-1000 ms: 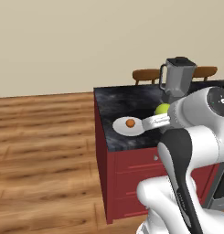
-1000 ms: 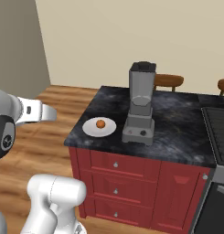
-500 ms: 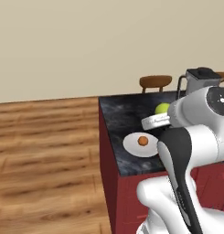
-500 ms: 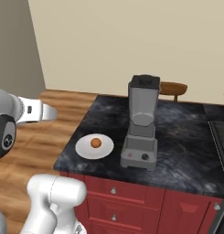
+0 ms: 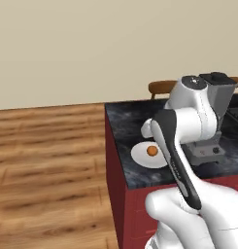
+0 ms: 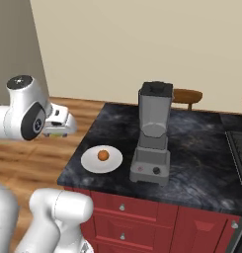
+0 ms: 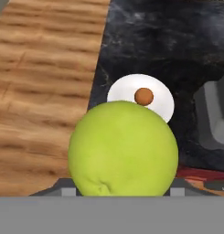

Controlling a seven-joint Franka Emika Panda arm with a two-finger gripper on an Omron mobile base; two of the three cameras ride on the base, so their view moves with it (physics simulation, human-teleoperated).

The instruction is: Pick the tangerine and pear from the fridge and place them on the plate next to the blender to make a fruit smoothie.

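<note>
Up close at the bottom of the hand view, the pincer (image 7: 124, 194) holds the pear (image 7: 123, 149) tight. Farther off, near the middle, the tangerine (image 7: 144, 96) sits on the white plate (image 7: 163, 101) on the dark counter (image 7: 145, 41). Beside the plate stands the blender (image 6: 153, 133).

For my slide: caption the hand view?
Pear held in the jaws above the plate carrying the tangerine.
</note>
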